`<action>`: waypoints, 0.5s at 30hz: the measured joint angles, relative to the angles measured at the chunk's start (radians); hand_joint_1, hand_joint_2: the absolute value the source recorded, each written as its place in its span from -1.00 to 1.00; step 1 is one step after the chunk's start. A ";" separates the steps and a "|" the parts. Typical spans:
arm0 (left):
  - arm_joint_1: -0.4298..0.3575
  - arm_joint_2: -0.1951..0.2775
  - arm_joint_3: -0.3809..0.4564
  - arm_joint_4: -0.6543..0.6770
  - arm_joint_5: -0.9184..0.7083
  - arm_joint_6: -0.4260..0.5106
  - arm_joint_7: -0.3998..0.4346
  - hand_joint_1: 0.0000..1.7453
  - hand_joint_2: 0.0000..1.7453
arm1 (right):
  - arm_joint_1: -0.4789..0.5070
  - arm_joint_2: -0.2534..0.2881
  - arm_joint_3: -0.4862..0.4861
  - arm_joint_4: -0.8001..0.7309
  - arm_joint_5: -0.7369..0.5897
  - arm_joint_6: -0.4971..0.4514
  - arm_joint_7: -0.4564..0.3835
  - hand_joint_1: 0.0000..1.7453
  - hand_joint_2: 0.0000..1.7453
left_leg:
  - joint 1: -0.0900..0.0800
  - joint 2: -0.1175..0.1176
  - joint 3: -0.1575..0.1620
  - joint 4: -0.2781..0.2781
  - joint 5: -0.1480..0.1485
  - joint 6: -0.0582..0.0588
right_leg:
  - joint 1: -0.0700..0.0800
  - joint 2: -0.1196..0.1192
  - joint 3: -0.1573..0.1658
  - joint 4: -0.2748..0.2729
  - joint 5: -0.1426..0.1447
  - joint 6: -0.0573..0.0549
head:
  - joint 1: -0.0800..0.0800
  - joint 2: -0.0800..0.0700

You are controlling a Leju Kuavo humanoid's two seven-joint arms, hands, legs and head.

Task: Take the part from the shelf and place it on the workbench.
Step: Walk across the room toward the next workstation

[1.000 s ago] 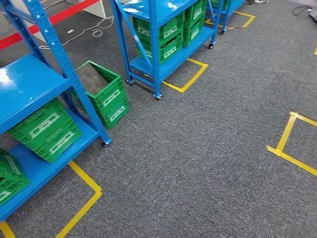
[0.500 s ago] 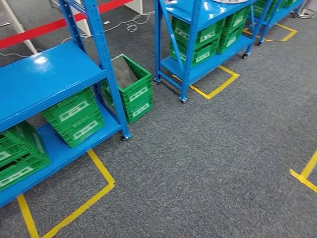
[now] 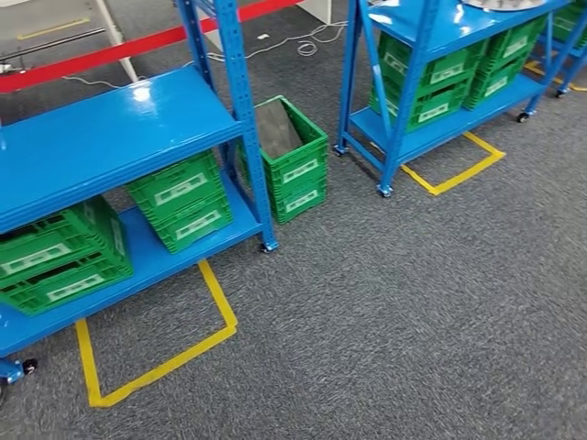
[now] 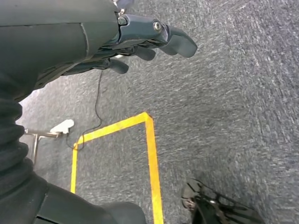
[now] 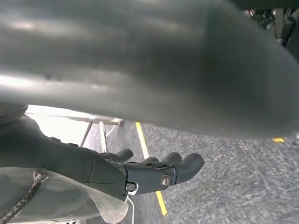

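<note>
The head view looks down on grey carpet with a blue shelf (image 3: 117, 137) at the near left and a second blue shelf (image 3: 443, 37) at the far right; green crates (image 3: 182, 200) sit on their lower levels, and a stack of two green crates (image 3: 291, 156) stands on the floor between them. The part cannot be made out, and no workbench is in sight. The left hand (image 4: 141, 39) hangs over the carpet beside yellow floor tape (image 4: 150, 154), fingers loosely extended, holding nothing; the right hand (image 5: 151, 172) likewise, fingers straight and empty. With both hands bare, the scene fits either an approach to the shelf or a walk after delivery; which, I cannot tell.
</note>
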 joint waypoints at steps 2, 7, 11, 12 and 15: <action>-0.002 0.003 0.000 0.000 0.000 -0.015 -0.002 -1.00 1.00 | -0.002 0.005 -0.001 0.000 -0.005 0.010 0.000 -1.00 -1.00 | -0.010 0.042 0.065 -0.129 0.045 0.015 | 0.005 -0.021 0.005 0.000 -0.005 0.004 | 0.001 0.000; -0.005 0.004 0.045 -0.005 0.139 -0.141 -0.093 -1.00 1.00 | -0.006 0.020 -0.001 0.002 0.012 0.019 -0.005 -1.00 -1.00 | -0.021 0.046 0.078 -0.183 0.052 0.028 | 0.009 -0.062 0.014 -0.004 -0.009 0.017 | 0.001 0.000; -0.004 0.004 0.054 -0.006 0.147 -0.153 -0.105 -1.00 1.00 | -0.006 0.022 -0.001 0.002 0.016 0.018 -0.005 -1.00 -1.00 | -0.019 0.041 0.081 -0.188 0.055 0.030 | 0.011 -0.066 0.014 -0.004 -0.011 0.021 | 0.001 0.000; -0.004 0.004 0.059 -0.006 0.146 -0.157 -0.112 -1.00 1.00 | -0.006 0.022 -0.001 0.002 0.018 0.018 -0.005 -1.00 -1.00 | -0.016 0.038 0.084 -0.191 0.057 0.032 | 0.011 -0.064 0.011 -0.004 -0.013 0.023 | 0.001 0.000; -0.006 0.020 0.085 -0.014 0.118 -0.177 -0.112 -1.00 0.00 | 0.002 0.023 -0.001 0.003 0.026 0.013 0.000 -1.00 -1.00 | -0.005 -0.021 0.089 -0.200 0.065 0.040 | 0.003 0.034 -0.064 0.142 -0.066 0.039 | 0.009 0.000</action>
